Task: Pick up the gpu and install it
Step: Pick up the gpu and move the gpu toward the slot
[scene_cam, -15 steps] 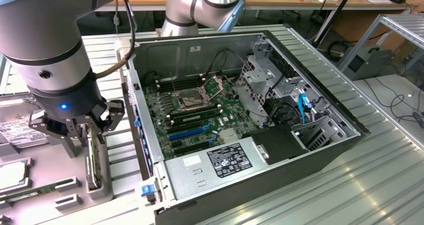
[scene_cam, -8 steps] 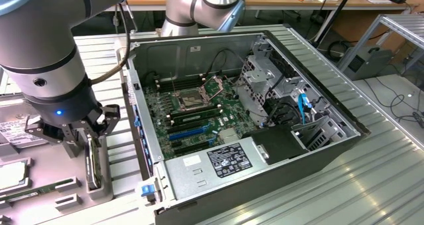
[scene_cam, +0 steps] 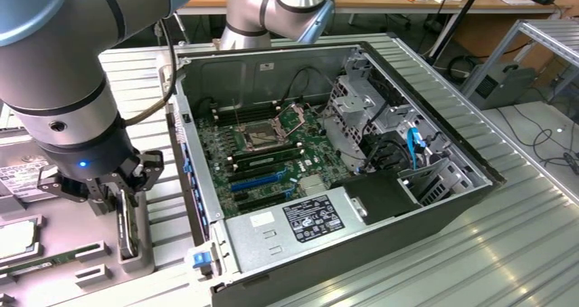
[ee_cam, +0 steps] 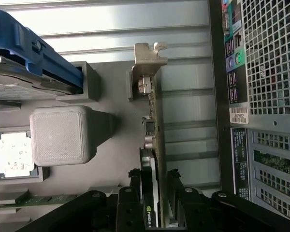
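The gpu [scene_cam: 129, 231] stands on its edge in a grey holder on the parts tray [scene_cam: 68, 212], to the exterior view's left of the open computer case [scene_cam: 362, 151]. My gripper [scene_cam: 122, 200] hangs straight over it, open, one finger on each side of the card. In the wrist view the gpu [ee_cam: 152, 130] shows a thin green board edge, a black body and a silver bracket [ee_cam: 150, 53] at the far end. My gripper [ee_cam: 153, 175] straddles the black body, and the fingers [ee_cam: 134, 182] stand close beside it with small gaps. Blue slots [scene_cam: 257, 180] lie on the motherboard inside the case.
On the tray [ee_cam: 111, 159] also lie a hard drive with a blue bracket [ee_cam: 24, 58], a processor [ee_cam: 14, 154], a memory stick [ee_cam: 38, 199] and a grey block [ee_cam: 60, 133]. The case's rear panel [ee_cam: 261, 96] is close beside the card. Ribbed metal table [scene_cam: 506, 239] surrounds everything.
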Controlling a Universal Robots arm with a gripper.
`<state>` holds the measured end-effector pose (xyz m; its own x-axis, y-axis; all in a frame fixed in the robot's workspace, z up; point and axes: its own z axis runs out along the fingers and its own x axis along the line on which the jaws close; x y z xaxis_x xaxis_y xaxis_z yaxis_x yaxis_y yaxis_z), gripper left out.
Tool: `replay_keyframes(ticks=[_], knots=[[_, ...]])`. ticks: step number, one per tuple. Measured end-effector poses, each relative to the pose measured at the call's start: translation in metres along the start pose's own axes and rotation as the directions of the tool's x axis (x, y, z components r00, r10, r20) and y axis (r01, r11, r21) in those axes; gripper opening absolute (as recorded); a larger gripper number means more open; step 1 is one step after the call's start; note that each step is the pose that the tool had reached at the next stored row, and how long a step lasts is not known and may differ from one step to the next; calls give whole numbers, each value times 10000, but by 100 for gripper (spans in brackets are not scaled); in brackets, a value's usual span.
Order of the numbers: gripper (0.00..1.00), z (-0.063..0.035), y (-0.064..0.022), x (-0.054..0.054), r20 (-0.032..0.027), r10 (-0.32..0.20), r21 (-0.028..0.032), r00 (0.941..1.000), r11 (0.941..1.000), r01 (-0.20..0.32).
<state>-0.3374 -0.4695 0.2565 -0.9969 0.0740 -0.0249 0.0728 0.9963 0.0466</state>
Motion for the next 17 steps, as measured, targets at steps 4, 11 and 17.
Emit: replay_keyframes(ticks=[4, 11, 17], knots=[[36, 53, -11, 3, 0, -7, 0, 10000, 10000, 7], [36, 131, -22, 6, -1, -25, 0, 10000, 10000, 25], [35, 133, -22, 6, -1, -26, 0, 10000, 10000, 26]])
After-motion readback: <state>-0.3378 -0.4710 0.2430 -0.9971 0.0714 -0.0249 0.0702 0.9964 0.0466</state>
